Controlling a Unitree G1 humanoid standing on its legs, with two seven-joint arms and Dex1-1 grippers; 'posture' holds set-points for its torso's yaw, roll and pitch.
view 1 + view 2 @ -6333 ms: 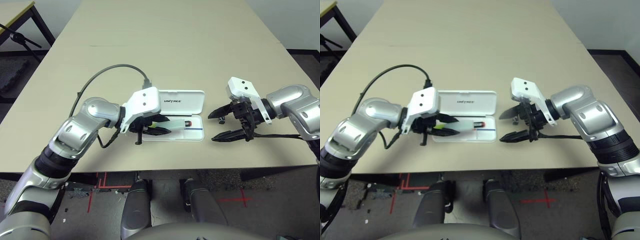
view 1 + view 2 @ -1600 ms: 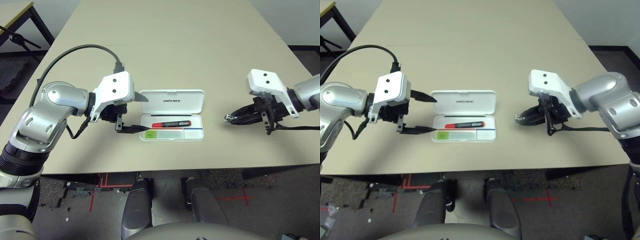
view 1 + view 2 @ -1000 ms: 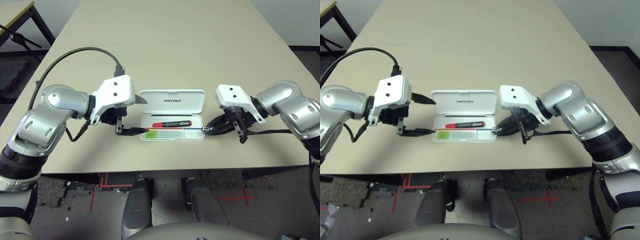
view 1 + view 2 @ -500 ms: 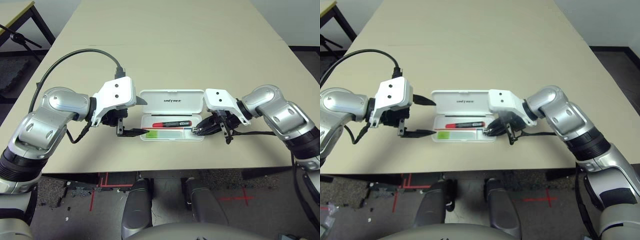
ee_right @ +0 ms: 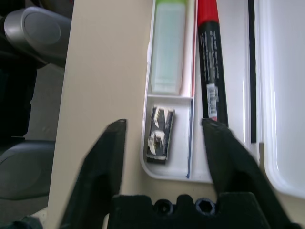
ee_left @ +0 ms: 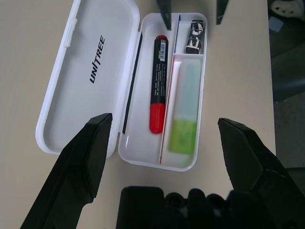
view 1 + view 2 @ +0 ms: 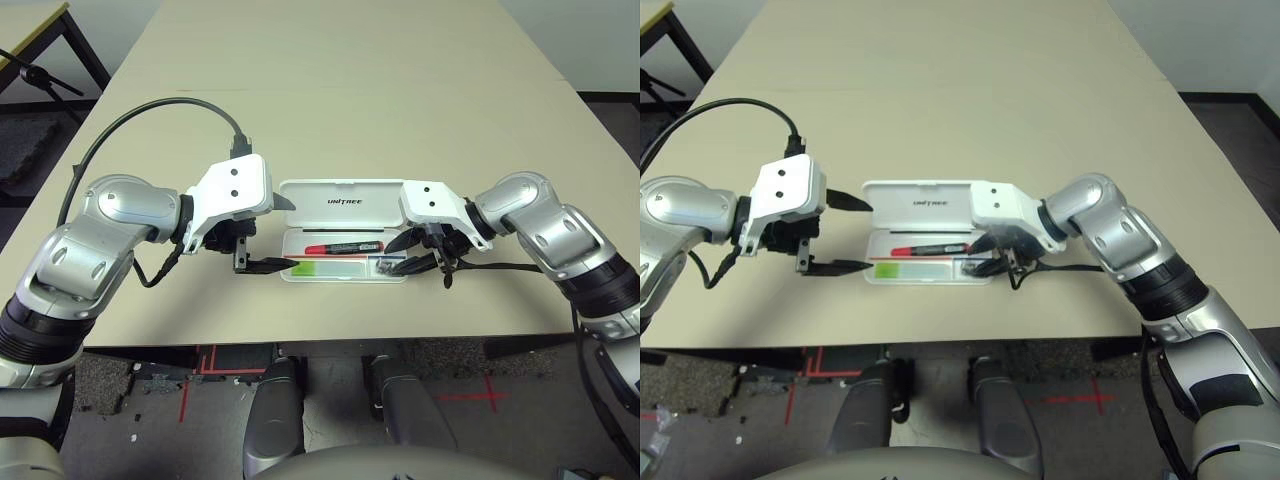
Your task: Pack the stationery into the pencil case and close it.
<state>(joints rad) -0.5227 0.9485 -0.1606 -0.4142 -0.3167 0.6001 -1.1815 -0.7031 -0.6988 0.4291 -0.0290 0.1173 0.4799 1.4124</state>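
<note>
Now right gripper (image 5: 164, 131) over clip (image 5: 159, 134).

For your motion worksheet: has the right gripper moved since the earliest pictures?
Yes. The right gripper has come leftward across the table to the case's right end.

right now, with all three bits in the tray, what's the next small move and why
Probably draw the right gripper back clear of the flat white hard pencil case. Its fingers stand open around the tiny black-and-silver clip, which lies in its compartment beside the red marker and lime-green stick; only closing the lid remains.
</note>
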